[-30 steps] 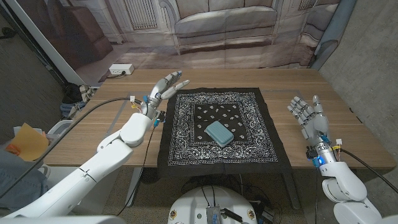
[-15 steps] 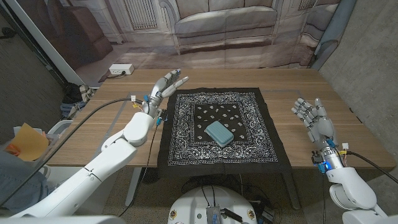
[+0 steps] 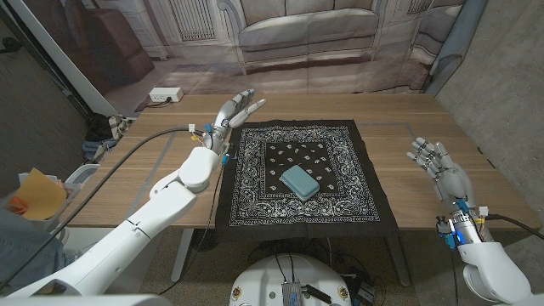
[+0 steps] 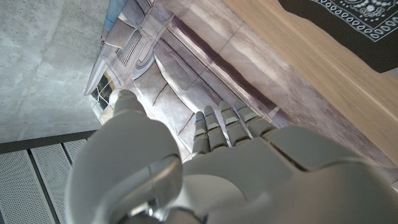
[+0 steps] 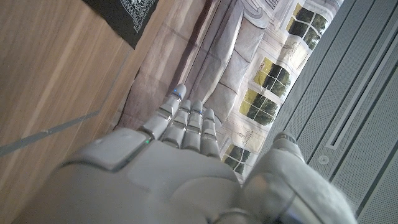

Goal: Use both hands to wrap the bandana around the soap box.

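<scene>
A black bandana (image 3: 302,174) with a white paisley border lies spread flat on the wooden table (image 3: 399,127). A teal soap box (image 3: 300,180) rests near its middle, turned at an angle. My left hand (image 3: 235,113) hovers over the bandana's far left corner, fingers apart and holding nothing. My right hand (image 3: 441,167) stands well to the right of the cloth, fingers apart and empty. A corner of the bandana (image 4: 354,22) shows in the left wrist view beyond my left hand (image 4: 230,168). The right wrist view shows my right hand (image 5: 180,162) and a bandana corner (image 5: 124,15).
A white power strip (image 3: 166,95) lies at the table's far left corner. A printed backdrop of a sofa (image 3: 306,30) hangs behind the table. Bare wood borders the cloth on both sides.
My left hand has crept forward toward the bandana's far left corner. My right hand has drawn back to the right, farther from the cloth.
</scene>
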You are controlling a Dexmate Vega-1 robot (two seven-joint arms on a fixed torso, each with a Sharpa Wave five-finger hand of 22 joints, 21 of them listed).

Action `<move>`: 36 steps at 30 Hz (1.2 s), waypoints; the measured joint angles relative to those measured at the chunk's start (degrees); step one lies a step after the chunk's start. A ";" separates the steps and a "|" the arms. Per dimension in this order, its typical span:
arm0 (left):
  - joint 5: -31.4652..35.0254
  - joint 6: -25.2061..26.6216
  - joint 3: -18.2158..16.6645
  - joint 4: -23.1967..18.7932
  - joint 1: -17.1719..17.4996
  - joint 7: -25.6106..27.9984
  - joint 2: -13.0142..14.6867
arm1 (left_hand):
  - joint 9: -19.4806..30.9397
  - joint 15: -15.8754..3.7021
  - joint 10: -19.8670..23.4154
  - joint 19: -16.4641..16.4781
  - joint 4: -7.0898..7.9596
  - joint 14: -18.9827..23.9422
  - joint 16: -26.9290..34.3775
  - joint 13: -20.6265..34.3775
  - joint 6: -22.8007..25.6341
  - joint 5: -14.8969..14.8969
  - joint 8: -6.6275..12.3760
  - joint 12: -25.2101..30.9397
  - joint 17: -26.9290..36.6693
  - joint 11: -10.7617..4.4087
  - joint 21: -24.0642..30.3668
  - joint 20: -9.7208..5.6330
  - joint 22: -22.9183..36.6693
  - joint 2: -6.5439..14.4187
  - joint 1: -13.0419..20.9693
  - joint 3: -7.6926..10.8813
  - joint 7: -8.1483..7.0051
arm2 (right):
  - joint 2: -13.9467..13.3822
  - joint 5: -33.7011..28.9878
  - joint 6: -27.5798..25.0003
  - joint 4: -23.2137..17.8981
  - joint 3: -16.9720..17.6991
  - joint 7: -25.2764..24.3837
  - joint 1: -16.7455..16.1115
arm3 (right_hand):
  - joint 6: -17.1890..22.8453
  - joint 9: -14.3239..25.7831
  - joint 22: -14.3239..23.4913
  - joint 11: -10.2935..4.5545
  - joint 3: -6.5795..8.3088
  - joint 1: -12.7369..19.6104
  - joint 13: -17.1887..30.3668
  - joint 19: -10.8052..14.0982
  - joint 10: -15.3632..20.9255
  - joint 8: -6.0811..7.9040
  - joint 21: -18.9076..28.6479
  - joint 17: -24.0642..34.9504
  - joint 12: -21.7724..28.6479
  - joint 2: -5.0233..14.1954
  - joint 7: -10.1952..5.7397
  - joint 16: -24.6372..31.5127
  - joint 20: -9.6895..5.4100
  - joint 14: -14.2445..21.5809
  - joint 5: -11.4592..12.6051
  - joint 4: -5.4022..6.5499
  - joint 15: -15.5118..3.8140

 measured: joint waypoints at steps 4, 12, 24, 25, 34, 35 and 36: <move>0.47 0.59 0.52 0.27 -1.01 0.33 -0.58 | 0.00 0.00 0.00 -0.32 0.02 0.00 0.00 0.00 0.00 0.00 0.00 0.00 0.00 0.00 0.00 0.32 0.00 0.00 0.00 -0.02 0.00 | 1.16 -6.07 -0.09 -0.49 1.93 -2.92 -1.36 | 0.00 0.00 0.00 -0.71 0.00 0.30 0.00 0.00 -0.13 0.00 0.00 0.00 0.00 -0.30 0.00 0.00 0.00 0.01 0.00 0.00 -0.01; 0.97 1.95 1.04 0.29 -2.18 0.95 -1.20 | 0.00 0.00 0.00 0.00 0.23 0.00 0.00 0.00 0.00 0.00 0.00 0.00 0.00 0.00 0.00 0.62 0.00 0.00 0.00 -0.23 0.00 | 2.99 -20.39 -2.70 -2.66 5.65 -10.50 -4.31 | 0.42 -0.01 -0.27 -1.63 -0.16 0.72 0.00 -0.01 0.20 0.00 0.00 0.01 0.00 -0.72 -1.03 0.00 0.00 0.02 0.30 -0.47 -0.02; 0.52 2.79 0.95 -0.51 -1.96 1.73 -1.34 | 0.00 -0.23 0.32 0.00 0.23 0.23 0.01 0.00 0.01 0.00 0.00 0.00 0.00 -0.32 0.00 0.62 0.00 0.30 -0.30 -0.23 0.00 | 2.03 -40.63 -5.66 -4.67 8.22 -21.83 -8.36 | 1.65 -0.01 -0.27 -4.07 0.40 3.33 0.00 1.33 2.04 0.00 -0.45 0.00 0.44 -1.48 -3.90 0.00 -0.08 1.51 1.56 -2.31 0.01; 0.42 2.76 0.95 -0.51 -1.96 1.73 -1.34 | 0.00 -0.23 0.31 0.20 0.23 0.23 0.01 0.00 0.01 0.00 0.00 0.00 0.00 -0.31 0.00 0.81 0.00 0.30 -0.30 -0.23 0.00 | 1.87 -40.63 -5.66 -4.87 8.34 -21.83 -8.75 | 1.65 -0.01 -0.27 -4.25 0.38 3.48 0.00 1.33 2.22 0.00 -0.45 0.01 0.44 -1.53 -3.90 0.00 -0.08 1.67 1.83 -2.59 -0.04; -0.08 2.68 0.62 -1.05 -1.92 1.06 -0.87 | 0.00 -0.23 0.31 0.21 0.23 0.23 0.01 0.00 0.53 0.00 0.00 0.00 0.00 -0.31 0.00 0.82 -0.01 0.30 -0.30 -0.23 -0.11 | 0.18 -49.96 -9.25 -6.87 8.76 -29.05 -12.88 | 2.26 -0.02 -0.26 -5.48 0.40 5.51 0.00 2.04 2.84 0.40 -0.70 0.01 0.89 -3.55 -5.12 0.00 0.00 2.27 2.90 -3.56 -0.04; -0.11 2.68 0.62 -1.05 -1.92 1.02 -0.87 | 0.00 -0.22 0.31 0.22 0.22 0.23 0.01 0.00 0.57 0.00 0.00 0.00 0.00 -0.31 0.00 0.80 -0.01 0.30 -0.30 -0.23 -0.07 | 0.10 -49.96 -9.25 -6.93 8.74 -29.05 -13.04 | 2.26 -0.02 -0.26 -5.48 0.28 5.50 0.00 2.04 2.84 0.40 -0.74 0.01 0.89 -3.55 -5.12 0.00 0.00 2.27 2.90 -3.67 -0.04; -0.16 2.68 0.62 -1.05 -1.92 0.88 -0.87 | 0.00 -0.22 0.31 0.34 0.23 0.23 0.01 0.00 0.75 0.00 0.00 0.00 0.00 -0.31 0.00 0.68 -0.01 0.30 -0.30 -0.23 0.11 | -0.21 -49.96 -9.25 -7.16 8.61 -29.05 -13.66 | 2.26 -0.02 -0.26 -5.48 0.22 5.72 0.00 2.04 2.84 0.40 -0.74 0.01 0.89 -3.77 -5.12 0.00 0.01 2.27 2.90 -3.74 -0.03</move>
